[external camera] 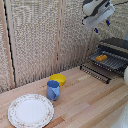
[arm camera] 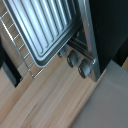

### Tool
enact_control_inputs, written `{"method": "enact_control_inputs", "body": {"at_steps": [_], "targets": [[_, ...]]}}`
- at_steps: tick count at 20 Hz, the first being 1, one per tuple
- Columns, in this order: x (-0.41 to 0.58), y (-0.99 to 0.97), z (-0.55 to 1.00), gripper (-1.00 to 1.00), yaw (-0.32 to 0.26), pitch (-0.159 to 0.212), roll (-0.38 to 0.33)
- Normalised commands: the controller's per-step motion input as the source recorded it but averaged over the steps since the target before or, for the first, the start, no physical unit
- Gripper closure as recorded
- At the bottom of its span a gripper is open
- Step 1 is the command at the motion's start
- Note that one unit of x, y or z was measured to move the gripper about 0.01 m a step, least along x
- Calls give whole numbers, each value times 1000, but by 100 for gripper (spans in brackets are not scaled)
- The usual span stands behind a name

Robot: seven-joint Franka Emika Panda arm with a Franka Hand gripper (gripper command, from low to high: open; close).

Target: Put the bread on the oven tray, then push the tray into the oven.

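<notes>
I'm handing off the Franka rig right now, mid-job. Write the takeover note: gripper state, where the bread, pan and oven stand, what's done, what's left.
Clamp: raised above the oven, fingers pointing down, holding nothing; it is open.
Bread: lying on the oven pan.
Oven pan: sticking out of the oven mouth, door down.
Done: bread is on the pan.
Left: push the pan in along its brackets until seated; it still sticks well out.
Nearby, untouched: blue mug, yellow bowl, plate.
</notes>
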Motion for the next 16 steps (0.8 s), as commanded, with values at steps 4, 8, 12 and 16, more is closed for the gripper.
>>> {"method": "enact_control_inputs", "body": {"at_steps": [4, 8, 12, 16], "targets": [[18, 272, -396, -100, 126, 79, -358], [117, 449, -549, -100, 79, 20, -339], [74, 450, -527, -100, 80, 32, -335], [-107, 184, -348, -100, 146, 114, -316]]}}
